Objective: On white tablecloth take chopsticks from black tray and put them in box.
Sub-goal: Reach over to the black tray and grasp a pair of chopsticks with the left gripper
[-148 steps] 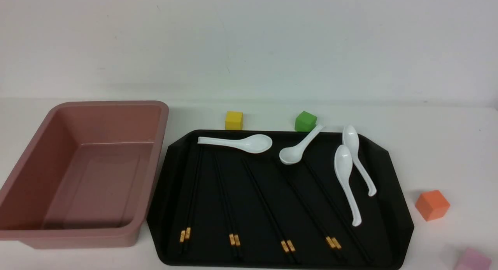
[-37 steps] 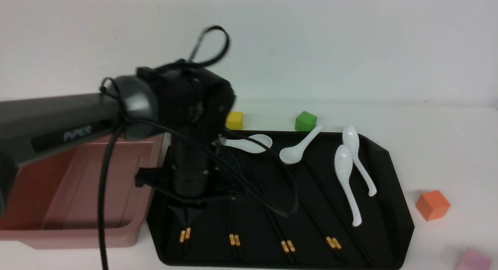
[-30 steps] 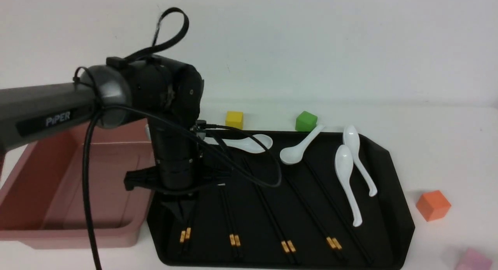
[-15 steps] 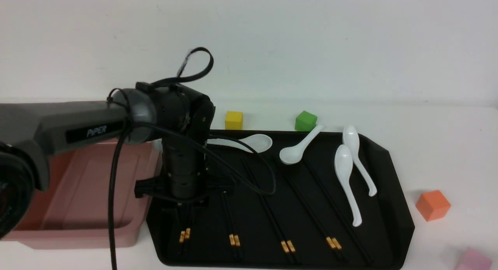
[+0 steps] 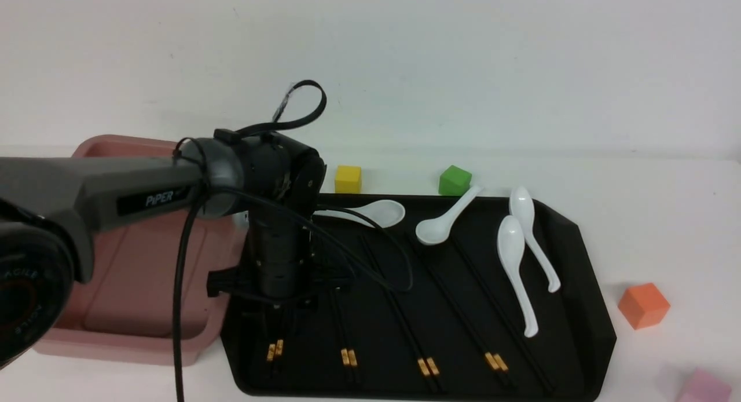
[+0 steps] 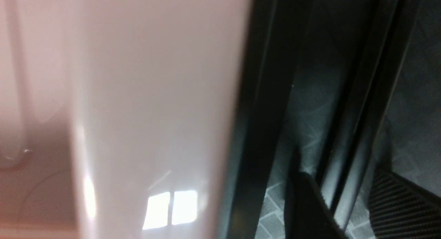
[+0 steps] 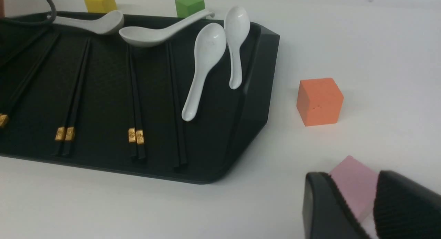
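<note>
The black tray [image 5: 584, 263] lies on the white tablecloth [image 5: 666, 216] with several pairs of black chopsticks on it. My left gripper [image 5: 278, 320] points straight down over the leftmost pair [image 5: 275, 350], just above its gold bands. In the left wrist view the gripper [image 6: 344, 184] is open. That pair [image 6: 365, 94] runs between its fingers [image 6: 399, 204] without being pinched, low over the tray floor [image 6: 310, 104]. The pink box [image 5: 116, 309] stands directly left of the tray, its rim [image 6: 155, 94] close beside the gripper. My right gripper [image 7: 351, 178] is open a little, off the tray and holding nothing.
Several white spoons [image 5: 515, 263] lie on the far and right parts of the tray. A yellow cube [image 5: 348, 179] and a green cube [image 5: 454, 180] sit behind it. An orange cube [image 5: 643, 304] and a pink cube [image 5: 703, 387] lie to its right, the pink cube [image 7: 344, 168] just beyond my right gripper.
My left gripper has opened and come down lower over the leftmost chopstick pair, shifting far to the right. The box's outline has shifted a little. The chopsticks and spoons lie as before.
</note>
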`<state>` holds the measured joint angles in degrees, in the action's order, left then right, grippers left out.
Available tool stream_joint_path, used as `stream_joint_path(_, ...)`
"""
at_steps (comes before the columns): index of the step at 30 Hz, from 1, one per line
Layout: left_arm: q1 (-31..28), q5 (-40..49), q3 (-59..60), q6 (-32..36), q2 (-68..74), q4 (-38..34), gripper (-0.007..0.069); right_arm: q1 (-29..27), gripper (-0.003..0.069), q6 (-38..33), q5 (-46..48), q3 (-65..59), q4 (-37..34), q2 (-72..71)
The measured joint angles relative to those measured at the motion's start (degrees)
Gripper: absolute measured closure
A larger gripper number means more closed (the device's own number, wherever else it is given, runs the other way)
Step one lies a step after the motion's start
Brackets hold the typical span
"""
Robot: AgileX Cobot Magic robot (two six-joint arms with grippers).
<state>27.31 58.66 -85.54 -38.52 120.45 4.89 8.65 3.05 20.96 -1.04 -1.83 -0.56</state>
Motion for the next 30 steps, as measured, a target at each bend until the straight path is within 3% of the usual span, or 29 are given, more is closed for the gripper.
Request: stream_joint_path(30,0.0,1.3,-3.0,-0.3,0.7,1.8,0.0371,0.0,0.0417,0.0,0.0,0.0,0.0,0.0)
